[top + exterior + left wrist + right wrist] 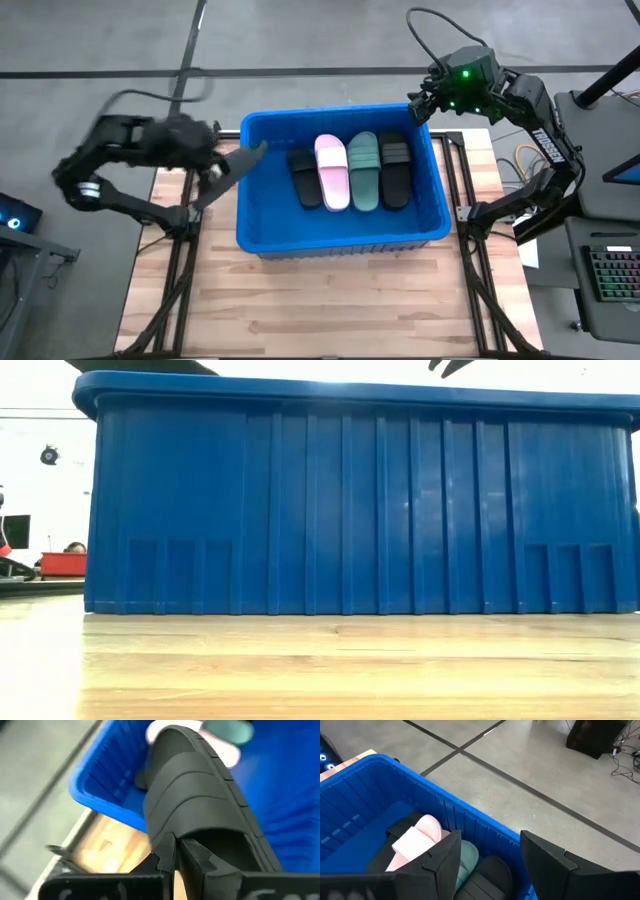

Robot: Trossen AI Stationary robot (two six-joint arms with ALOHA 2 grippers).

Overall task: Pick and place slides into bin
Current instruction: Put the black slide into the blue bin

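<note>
On the desk: a wooden desk (330, 300) carries the bright blue bin (340, 245), which sits toward its far half; the low view shows the bin's ribbed near wall (360, 510) standing flat on the wood.
Slides in the bin: four lie side by side on the bin floor, running lengthwise from the far wall toward the near one.
Order across the bin, from the left arm's side: black slide (305, 178), light pink slide (332, 172), dark green slide (364, 170), second black slide (395, 168).
Spacing: the pink, green and second black slides touch or nearly touch; the first black slide lies slightly angled against the pink one.
Fifth slide: a dark grey-black slide (200, 815) with a ribbed strap is held in the air at the bin's left rim, one end reaching over the rim toward the inside.
Left gripper (215, 175): just outside the bin's left wall, above the desk edge, its fingers (165, 855) clamped tight on the strap's edge of that dark slide.
Right gripper (425, 100): above the bin's far right corner, fingers (445, 860) partly open with nothing between them.
Right wrist view: looks down past the far rim onto the pink, green and black slides.
</note>
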